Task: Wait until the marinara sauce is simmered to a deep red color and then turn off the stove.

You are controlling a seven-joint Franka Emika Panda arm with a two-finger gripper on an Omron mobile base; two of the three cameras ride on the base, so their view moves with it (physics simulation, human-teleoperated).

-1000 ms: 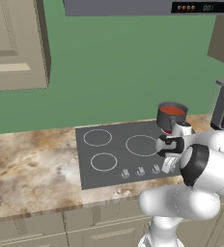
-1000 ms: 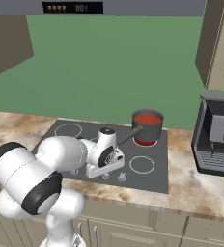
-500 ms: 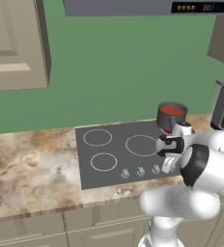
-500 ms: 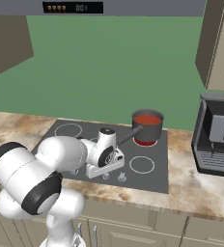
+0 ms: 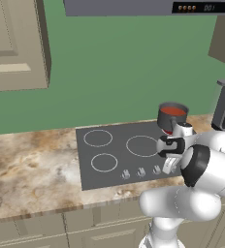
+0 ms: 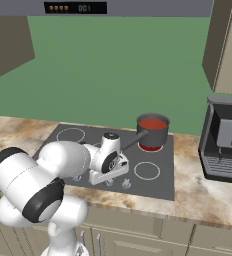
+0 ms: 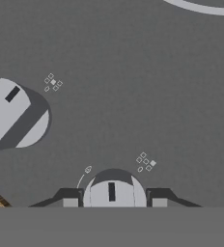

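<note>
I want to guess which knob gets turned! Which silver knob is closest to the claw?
The knob sitting right between the claw's two fingertips; the other knob is off to the side.

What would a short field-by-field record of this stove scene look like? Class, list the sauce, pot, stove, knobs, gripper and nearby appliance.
sauce: marinara sauce, red, fills the pot
pot: dark grey pot on the stove's back right burner
stove: stove, set in the stone counter
knobs: a knob sits between the fingertips; another knob lies farther off
gripper: gripper, closed on the knob, low over the stove front
appliance: coffee machine, right of the stove
</note>
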